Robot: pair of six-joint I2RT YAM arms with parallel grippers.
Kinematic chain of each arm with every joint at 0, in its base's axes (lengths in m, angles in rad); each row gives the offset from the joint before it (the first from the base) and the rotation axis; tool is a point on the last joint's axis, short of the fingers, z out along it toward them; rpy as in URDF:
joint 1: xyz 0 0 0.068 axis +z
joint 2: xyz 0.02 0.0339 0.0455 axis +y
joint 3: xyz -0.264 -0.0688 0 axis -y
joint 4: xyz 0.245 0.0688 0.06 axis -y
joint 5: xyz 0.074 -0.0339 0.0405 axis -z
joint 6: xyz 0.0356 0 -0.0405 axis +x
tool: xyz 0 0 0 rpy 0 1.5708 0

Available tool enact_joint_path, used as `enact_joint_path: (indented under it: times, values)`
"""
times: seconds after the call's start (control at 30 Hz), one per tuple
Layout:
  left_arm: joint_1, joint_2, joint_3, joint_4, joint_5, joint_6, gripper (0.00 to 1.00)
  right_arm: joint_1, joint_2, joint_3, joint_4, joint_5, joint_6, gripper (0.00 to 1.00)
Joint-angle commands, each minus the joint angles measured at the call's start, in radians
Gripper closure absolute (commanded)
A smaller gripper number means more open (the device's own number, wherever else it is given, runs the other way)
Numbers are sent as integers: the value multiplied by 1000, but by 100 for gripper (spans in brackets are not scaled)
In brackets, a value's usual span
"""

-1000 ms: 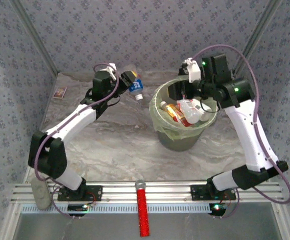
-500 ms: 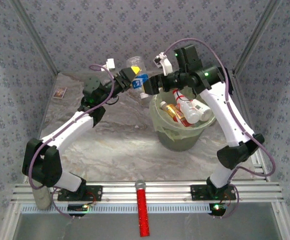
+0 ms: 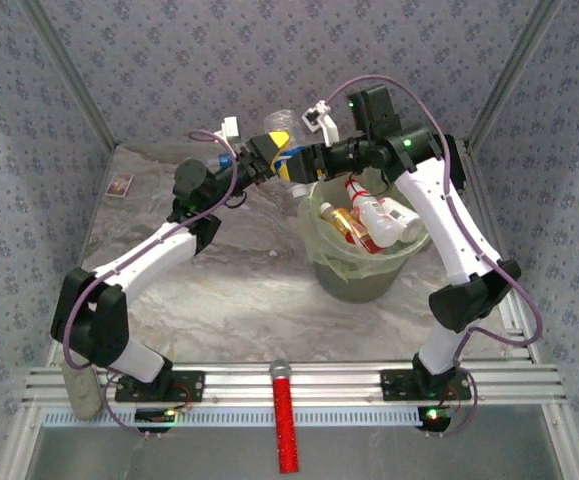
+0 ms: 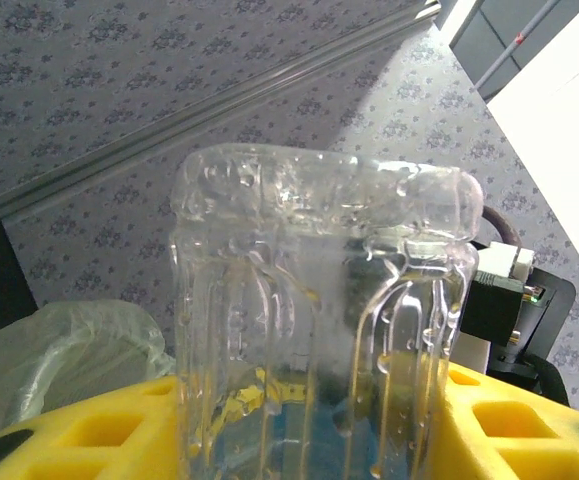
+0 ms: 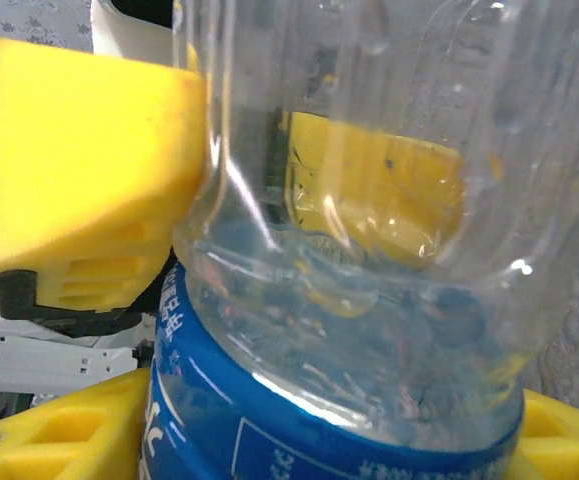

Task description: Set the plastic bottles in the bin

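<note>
The left gripper [image 3: 273,145] was clamped on the clear bottle [image 3: 280,121], which was held aloft, base uppermost, just beyond the far-left rim of the bin [image 3: 359,282]. In the left wrist view its yellow fingers [image 4: 89,430] pressed both sides of the ribbed body. The right gripper [image 3: 294,165] had its fingers [image 5: 59,435] flanking the blue label lower on the same bottle, and they had just closed on it. The principal risk was judged to be a dropped handover: if the left gripper let go before the right had a firm hold, the thin, slick wall could slip free. The clear bottle would then fall to the table [image 3: 249,290] or strike the rim, since it was not fully over the opening. The two sets of pads sat very close together, so a clash was possible. Several bottles [image 3: 369,215] lay piled inside the bin and could deflect a careless drop. A red stick [image 3: 284,420] at the near edge and a brown-framed card [image 3: 120,185] at the far left lay well apart and obstructed nothing.
</note>
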Motion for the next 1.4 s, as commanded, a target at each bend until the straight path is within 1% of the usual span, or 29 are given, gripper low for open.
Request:
enact_joint_path:
  times: [0.0, 0.07, 0.2, 0.23, 0.3, 0.37, 0.43, 0.5, 0.57, 0.63, 0.67, 0.77, 0.83, 0.93, 1.0, 1.1, 1.37]
  values:
    - [-9, -1, 18, 25, 16, 9, 47, -7, -8, 21, 18, -43, -9, 45]
    - [-8, -10, 23, -5, 14, 29, 39, -14, -18, 18, 9, -32, -14, 47]
    - [-1, -31, 16, -59, -6, 59, 21, -33, -43, 13, -21, -1, -22, 49]
    - [7, -37, 11, -63, -10, 58, 18, -41, -53, 15, -40, 10, -30, 49]
    - [28, -49, -8, -63, -20, 55, 15, -57, -76, 16, -74, 48, -35, 49]
    - [48, -63, -27, -80, -30, 60, 14, -67, -111, 9, -120, 108, -38, 49]
    - [70, -81, -37, -146, -35, 91, 14, -77, -145, 10, -189, 203, -73, 49]
    - [81, -103, -36, -268, -53, 158, 15, -87, -174, 9, -253, 283, -102, 50]
    - [84, -126, -15, -446, -101, 261, 15, -98, -201, 8, -308, 351, -110, 51]
    - [84, -149, 19, -639, -177, 380, 15, -105, -217, 11, -374, 390, -113, 51]
    - [84, -154, 30, -697, -210, 421, 15, -103, -225, 4, -390, 399, -113, 51]
    - [88, -156, 61, -832, -290, 531, 16, -96, -238, -22, -440, 409, -114, 50]
    - [92, -135, 112, -945, -341, 608, 16, -87, -227, -22, -496, 466, -118, 50]
    - [92, -89, 186, -1065, -390, 698, 16, -77, -211, -23, -550, 533, -127, 49]
    - [93, -62, 221, -1109, -406, 736, 16, -72, -199, -24, -563, 536, -131, 48]
    - [94, -30, 247, -1129, -411, 757, 16, -65, -185, -29, -555, 541, -130, 44]
    - [104, 24, 285, -1164, -433, 799, 16, -60, -192, 14, -542, 556, -120, 25]
